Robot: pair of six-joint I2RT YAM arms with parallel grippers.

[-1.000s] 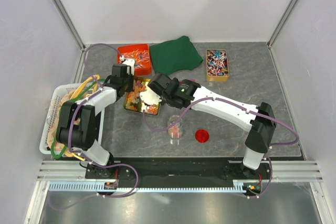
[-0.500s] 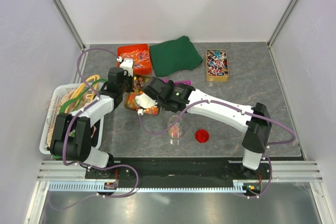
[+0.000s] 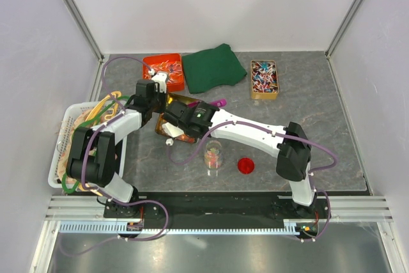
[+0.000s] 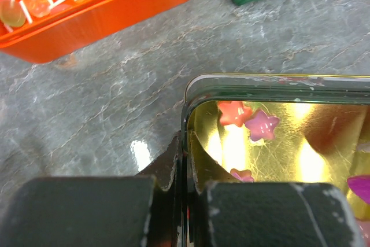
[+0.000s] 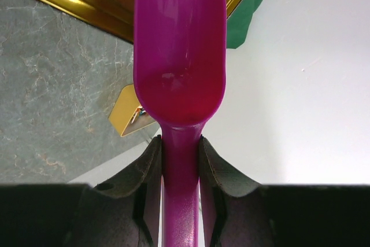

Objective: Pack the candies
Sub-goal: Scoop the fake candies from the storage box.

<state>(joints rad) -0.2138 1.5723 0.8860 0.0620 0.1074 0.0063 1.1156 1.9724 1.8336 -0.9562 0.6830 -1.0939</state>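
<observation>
The candies are small star-shaped gummies; pink and orange ones (image 4: pixel 234 113) lie on the gold floor of a metal tin (image 4: pixel 277 82). My left gripper (image 4: pixel 186 151) is shut on the tin's left wall. In the top view it (image 3: pixel 162 96) holds the tin (image 3: pixel 181 100) tilted. My right gripper (image 5: pixel 180 154) is shut on the handle of a magenta scoop (image 5: pixel 179 44), whose bowl is empty and points up and away. In the top view the right gripper (image 3: pixel 202 110) hangs over the tin, hiding most of it. A small clear jar (image 3: pixel 214 155) in front holds some candies.
A red lid (image 3: pixel 246 165) lies right of the jar. An orange tray of lollipops (image 3: pixel 163 70), a green cloth (image 3: pixel 214 67) and a box of wrapped sweets (image 3: pixel 264 78) stand at the back. A white basket (image 3: pixel 64 151) sits at the left edge.
My right arm has shifted slightly over the tin. My left gripper has tilted the tin, which lay flat with its candies showing a second ago.
</observation>
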